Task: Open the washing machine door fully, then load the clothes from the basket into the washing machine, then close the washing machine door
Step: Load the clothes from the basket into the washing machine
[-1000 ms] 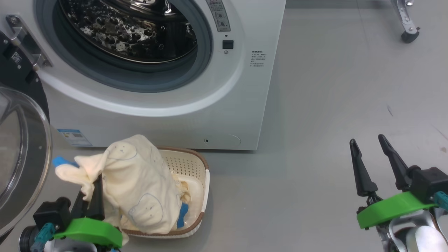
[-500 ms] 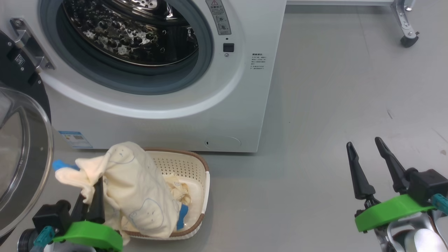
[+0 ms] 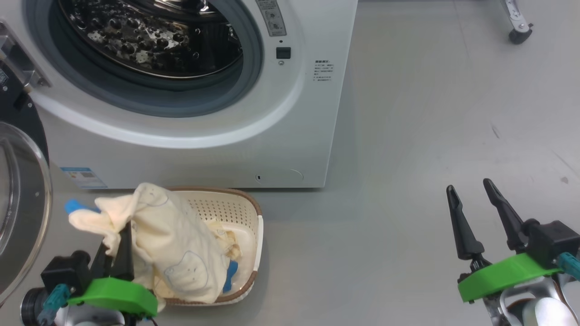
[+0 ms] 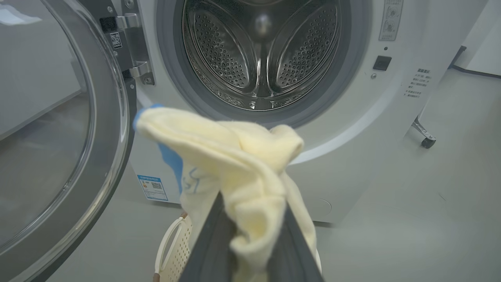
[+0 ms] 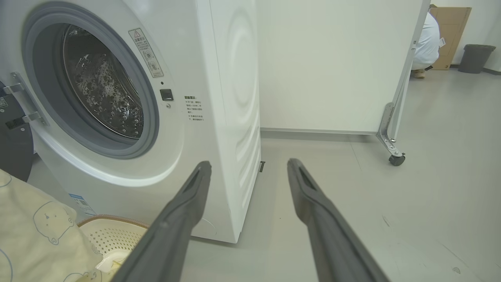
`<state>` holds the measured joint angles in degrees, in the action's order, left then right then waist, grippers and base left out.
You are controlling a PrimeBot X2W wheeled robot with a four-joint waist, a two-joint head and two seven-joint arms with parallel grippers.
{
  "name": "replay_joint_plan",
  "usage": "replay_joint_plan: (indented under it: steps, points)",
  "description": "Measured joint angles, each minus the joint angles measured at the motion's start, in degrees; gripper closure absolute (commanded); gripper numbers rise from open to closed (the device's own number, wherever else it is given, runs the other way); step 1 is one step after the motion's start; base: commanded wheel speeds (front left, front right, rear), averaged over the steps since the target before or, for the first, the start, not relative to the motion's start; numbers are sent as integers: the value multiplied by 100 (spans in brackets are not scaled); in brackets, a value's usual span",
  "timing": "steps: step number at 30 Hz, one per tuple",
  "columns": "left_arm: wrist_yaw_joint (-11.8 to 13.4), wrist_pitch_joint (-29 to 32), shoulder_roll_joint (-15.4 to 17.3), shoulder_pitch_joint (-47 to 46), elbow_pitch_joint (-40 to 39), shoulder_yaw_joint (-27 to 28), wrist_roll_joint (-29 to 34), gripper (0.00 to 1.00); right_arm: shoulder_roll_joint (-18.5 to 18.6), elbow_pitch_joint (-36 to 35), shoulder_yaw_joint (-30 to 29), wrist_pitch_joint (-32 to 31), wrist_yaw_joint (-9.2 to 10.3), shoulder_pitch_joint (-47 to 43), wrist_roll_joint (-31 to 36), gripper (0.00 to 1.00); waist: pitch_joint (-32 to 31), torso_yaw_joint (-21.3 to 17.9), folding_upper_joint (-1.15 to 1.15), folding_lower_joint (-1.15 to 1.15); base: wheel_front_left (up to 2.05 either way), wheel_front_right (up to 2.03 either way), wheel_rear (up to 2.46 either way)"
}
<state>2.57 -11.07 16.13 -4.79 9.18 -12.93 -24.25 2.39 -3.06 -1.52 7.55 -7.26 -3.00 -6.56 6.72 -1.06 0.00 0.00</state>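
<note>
The washing machine (image 3: 217, 154) stands ahead with its porthole uncovered and the steel drum (image 4: 258, 51) showing. The washing machine door (image 3: 22, 203) is swung open at the left, glass bowl facing me. The basket (image 3: 247, 213) sits on the floor before the machine. My left gripper (image 3: 118, 240) is shut on a cream garment of the clothes (image 3: 172, 244), which hangs over the basket's left side; the wrist view has the fabric (image 4: 250, 172) bunched between the fingers. More cream fabric (image 3: 226, 240) lies in the basket. My right gripper (image 3: 468, 184) is open and holds nothing, over the floor at the right.
Grey floor (image 3: 430, 136) spreads right of the machine. A white partition on a castor leg (image 5: 395, 158) stands behind it. A person (image 5: 424, 39) crouches beyond the partition, near a cardboard box and a grey bin (image 5: 475, 58).
The head camera has shifted a little. The held garment has barely moved and still hangs over the basket's left side. The right gripper holds its pose.
</note>
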Motion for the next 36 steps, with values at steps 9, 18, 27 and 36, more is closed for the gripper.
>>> replay_joint_plan:
  steps: [9, 18, 27, 36]
  points:
    - [-160, 125, 111, -749, 453, 46, -152, 100, -1, -23, 82, 97, 0, 209, -112, 0, 430, -318, 0, 0, 0, 0, 0]
    - [-426, 636, 460, -2246, 1163, 258, -365, 100, -1, 57, 186, 413, 0, 659, -366, 0, 1291, -729, 0, 1, 0, 0, 0]
    - [-713, 1430, 1005, -3899, 1760, 386, -564, 100, -1, 352, 315, 660, 0, 1117, -711, 0, 2217, -1165, 0, 2, 0, 0, 0]
    - [-864, 2426, 1460, -5388, 1998, 334, -670, 100, -1, 327, 381, 691, 0, 1341, -940, 0, 2885, -1415, 0, 1, 0, 0, 0]
